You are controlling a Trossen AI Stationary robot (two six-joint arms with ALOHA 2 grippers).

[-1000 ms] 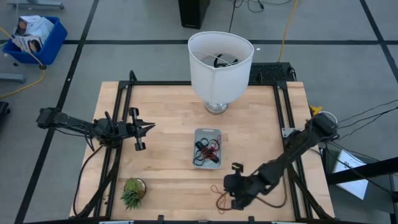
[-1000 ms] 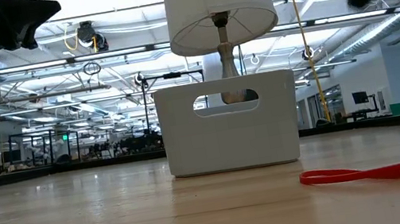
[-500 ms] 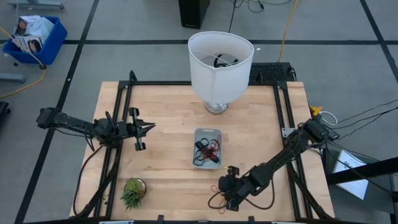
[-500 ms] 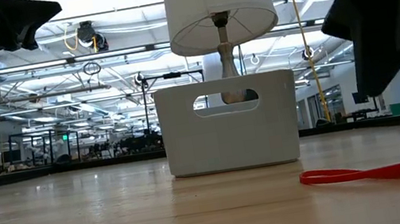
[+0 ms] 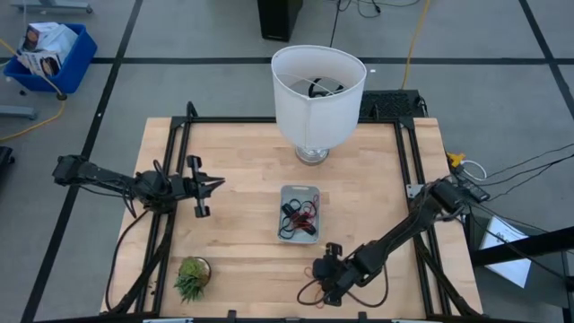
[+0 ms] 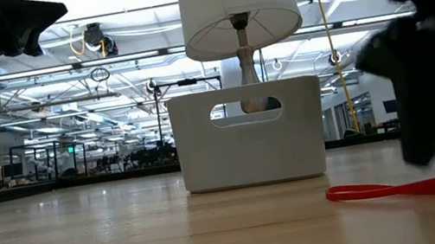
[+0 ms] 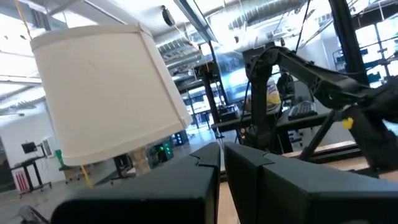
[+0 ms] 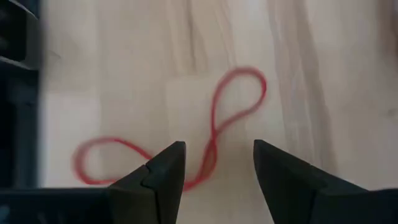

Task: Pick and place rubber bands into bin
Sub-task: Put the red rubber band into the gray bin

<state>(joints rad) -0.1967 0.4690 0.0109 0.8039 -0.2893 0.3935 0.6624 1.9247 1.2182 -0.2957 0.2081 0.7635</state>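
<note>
Overhead view of a wooden table [image 5: 242, 161] with two dark robot arms. The right gripper [image 5: 325, 276] sits at the lower centre of the frame, near the table's front edge, just below and slightly right of the bin [image 5: 300, 192]. In its wrist view the right gripper [image 8: 216, 163] has its two dark fingers [image 8: 155, 171] spread apart with a clear gap between them, holding nothing. A red rubber band [image 8: 205, 134], twisted into a figure-eight, lies flat on the wood straight ahead of the fingers, its middle showing in the gap; whether the tips touch it cannot be told. In the low view the same red rubber band [image 6: 412, 187] lies on the table at lower right, beside the blurred dark mass of the right arm.

The bin, at the centre of the overhead frame, holds a small tangle of black and red bands [image 5: 296, 218].

The left gripper [image 5: 212, 184] waits at middle left above the table, its fingers [image 7: 186, 186] pressed nearly together, empty.

A tall white lampshade [image 5: 317, 94] stands at upper centre. A small potted plant [image 5: 192, 276] sits at lower left.
</note>
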